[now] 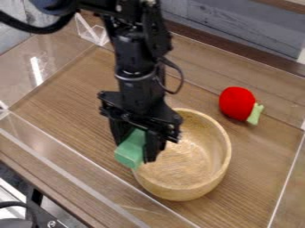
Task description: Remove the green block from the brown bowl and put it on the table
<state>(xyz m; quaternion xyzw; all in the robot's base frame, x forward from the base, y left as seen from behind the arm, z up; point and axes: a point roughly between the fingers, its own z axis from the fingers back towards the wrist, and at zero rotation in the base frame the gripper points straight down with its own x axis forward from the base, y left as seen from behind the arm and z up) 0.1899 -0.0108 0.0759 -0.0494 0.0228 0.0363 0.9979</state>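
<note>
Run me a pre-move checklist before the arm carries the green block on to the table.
1. Gripper closed on the green block: ok, the block sits between the fingers.
2. Block fully past the rim of the brown bowl: not ok, it appears to overlap the rim's left side in the picture.
3. Block raised above the rim: cannot tell from this single view.
4. Bare tabletop to the left of the bowl for setting down: ok.
5. Red ball out of the way: ok, it lies on the far side of the bowl.
</note>
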